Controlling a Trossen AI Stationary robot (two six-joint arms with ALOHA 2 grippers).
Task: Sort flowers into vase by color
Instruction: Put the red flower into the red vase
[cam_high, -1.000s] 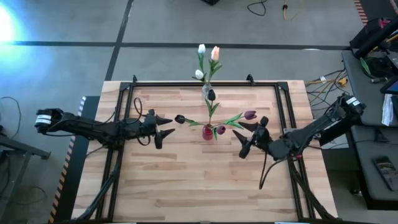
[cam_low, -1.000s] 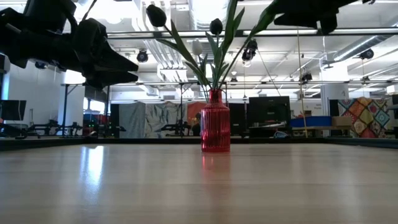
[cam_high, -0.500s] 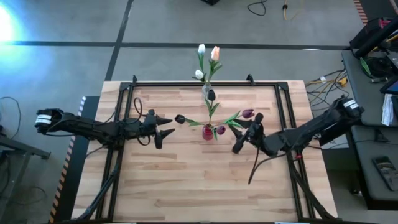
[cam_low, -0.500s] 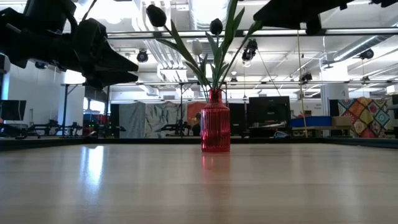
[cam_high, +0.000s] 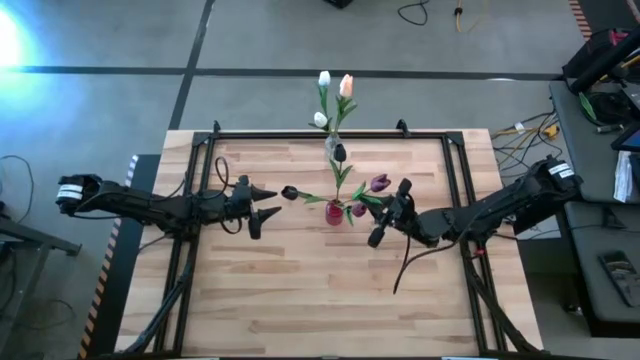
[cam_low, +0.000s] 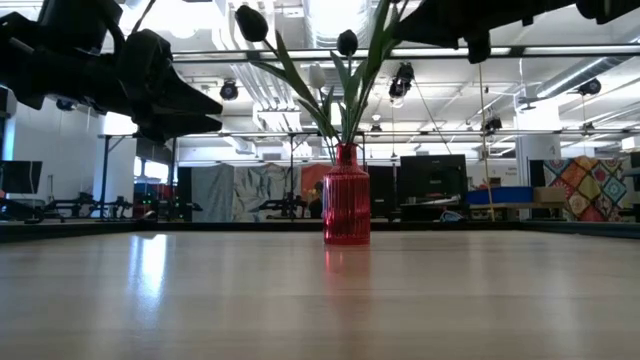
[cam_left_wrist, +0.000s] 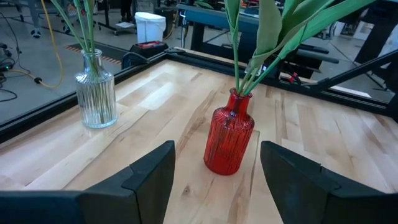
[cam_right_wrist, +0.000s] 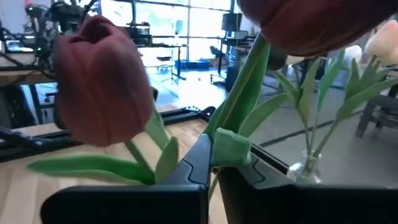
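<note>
A red ribbed vase (cam_high: 334, 213) (cam_low: 346, 195) (cam_left_wrist: 231, 140) stands mid-table and holds several dark maroon tulips by their stems. One tulip head (cam_high: 380, 183) (cam_right_wrist: 102, 90) leans toward the right. My right gripper (cam_high: 376, 207) (cam_right_wrist: 212, 158) is just right of the vase, level, shut on green of a tulip below the heads. On the vase's left, my left gripper (cam_high: 266, 201) (cam_left_wrist: 217, 186) waits open, pointing at it. A clear vase (cam_high: 332, 146) (cam_left_wrist: 96, 90) at the far edge holds white and peach tulips. My right gripper pinches a green leaf or stem piece (cam_right_wrist: 231, 149) of a maroon tulip between its two fingertips, a little below the flower head. The fingers come in level from the table's right. The stem slants down to the red vase, where its lower end stays.
A black frame (cam_high: 300, 133) runs around the wooden tabletop. Bare wood lies on the near half of the table (cam_high: 320, 300). The two vases stand in line toward the far edge, with the clear one behind the red one.
My right gripper has moved toward the table's left, up to the red vase, and has shut on a tulip's green part. That tulip's head has swung in toward the vase. My left arm has kept still.
</note>
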